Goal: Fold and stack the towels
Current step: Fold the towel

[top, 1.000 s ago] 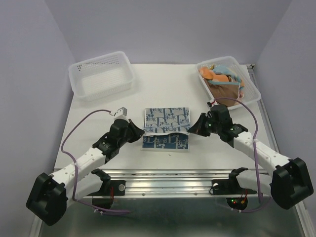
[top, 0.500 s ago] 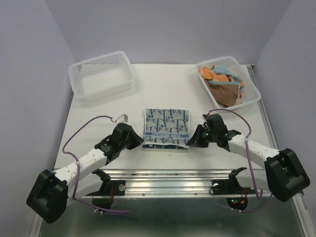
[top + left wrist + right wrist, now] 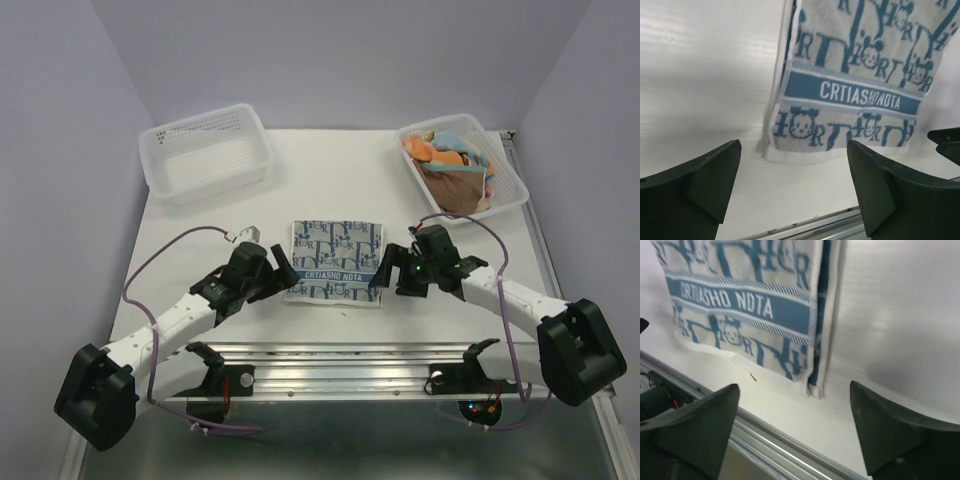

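At the far left of the table [image 3: 200,230] stood a white perforated basket [image 3: 207,152], well apart from everything else. Nearer the front, the left gripper [image 3: 284,274] sat low over the tabletop with its jaws spread wide, grasping nothing. Its tips were just beside the left edge of the blue-white towel [image 3: 335,262]. In the left wrist view the towel's near-left corner lay in the gap between the two fingers [image 3: 710,175], apart from both.

The towel lay flat in the middle of the table, near the front edge and between the two grippers. A blue lettered band ran across it. Its right edge showed two layers, one over the other.

The right gripper [image 3: 386,272] mirrored the left, jaws parted and empty, just beside the towel's right edge. In the right wrist view the near-right corner sat between the fingers [image 3: 880,425], touching neither.

At the far right, a second basket [image 3: 510,190] held a loose heap of other towels [image 3: 450,160] in orange, light blue and brown.
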`<control>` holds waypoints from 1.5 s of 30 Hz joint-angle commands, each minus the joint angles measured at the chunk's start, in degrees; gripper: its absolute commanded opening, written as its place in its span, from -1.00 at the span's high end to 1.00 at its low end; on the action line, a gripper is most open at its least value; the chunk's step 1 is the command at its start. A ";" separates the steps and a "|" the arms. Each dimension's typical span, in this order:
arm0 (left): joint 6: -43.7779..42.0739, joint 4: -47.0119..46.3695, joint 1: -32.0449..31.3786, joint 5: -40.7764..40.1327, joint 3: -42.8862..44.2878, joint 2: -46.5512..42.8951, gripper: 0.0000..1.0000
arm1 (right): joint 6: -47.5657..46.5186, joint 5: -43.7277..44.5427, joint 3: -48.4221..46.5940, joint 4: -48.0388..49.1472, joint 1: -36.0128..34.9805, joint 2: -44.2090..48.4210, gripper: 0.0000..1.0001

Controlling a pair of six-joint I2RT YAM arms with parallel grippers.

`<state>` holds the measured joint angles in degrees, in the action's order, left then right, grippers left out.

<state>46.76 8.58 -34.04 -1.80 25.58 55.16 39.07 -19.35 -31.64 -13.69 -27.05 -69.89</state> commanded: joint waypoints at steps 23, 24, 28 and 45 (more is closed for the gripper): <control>-17.76 -7.88 9.87 0.31 39.01 47.49 -0.24 | -17.54 27.53 -39.72 -6.17 1.91 -34.52 -0.78; -17.76 -7.88 9.96 0.05 39.71 48.20 -0.20 | -17.28 27.62 -40.08 -6.08 2.61 -34.96 -0.76; -18.28 -7.53 10.75 0.31 41.82 51.45 -0.06 | -17.36 28.58 -40.96 -4.77 3.49 -36.46 -0.58; -18.46 -9.98 10.58 6.11 44.11 55.85 1.00 | -22.54 21.20 -42.72 -0.89 4.55 -41.30 0.77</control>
<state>29.23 -0.82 -23.27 2.59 68.07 110.85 18.70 4.36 -72.20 -16.75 -22.83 -110.72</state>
